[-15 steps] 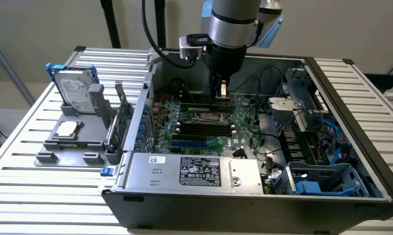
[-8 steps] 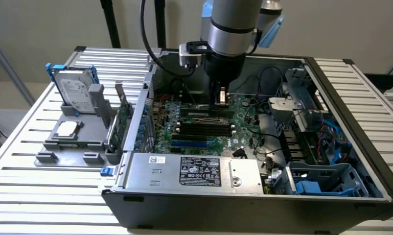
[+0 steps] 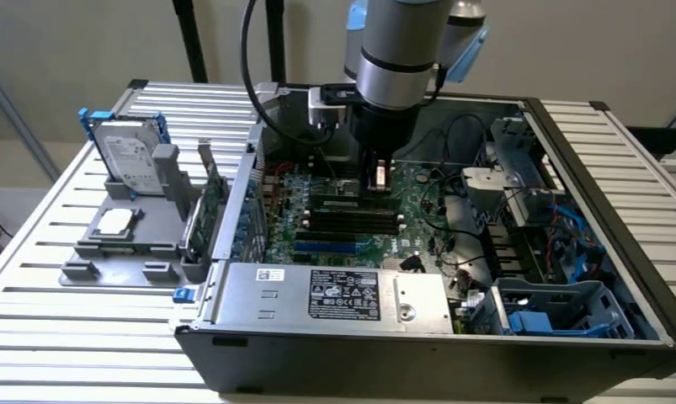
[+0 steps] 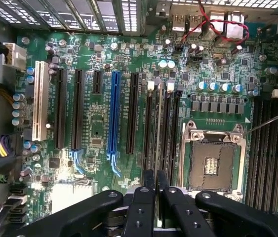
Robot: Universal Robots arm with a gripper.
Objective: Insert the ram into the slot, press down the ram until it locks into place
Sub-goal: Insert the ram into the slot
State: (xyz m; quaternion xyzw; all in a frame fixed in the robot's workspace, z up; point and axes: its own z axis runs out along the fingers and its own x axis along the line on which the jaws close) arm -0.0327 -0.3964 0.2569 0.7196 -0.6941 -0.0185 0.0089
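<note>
My gripper point(image 3: 377, 187) reaches straight down into the open computer case, over the bank of black memory sockets point(image 3: 354, 223). In the wrist view its two black fingers point(image 4: 147, 183) stand close together, shut on the top edge of the ram point(image 4: 159, 123). From there the ram is seen edge-on as a thin pale line, upright along one slot. White end latches point(image 4: 151, 85) show at the slot's far end. Identical black sockets point(image 4: 174, 133) run parallel on either side. In the exterior view the ram's green face point(image 3: 340, 202) shows just beside the fingertips.
The square silver CPU socket point(image 4: 213, 163) lies close beside the sockets, and a second socket bank point(image 4: 264, 148) lies past it. A blue slot point(image 4: 113, 113) and black expansion slots are on the other side. Loose cables point(image 3: 461, 244), the power supply point(image 3: 338, 295) and case walls hem in the board.
</note>
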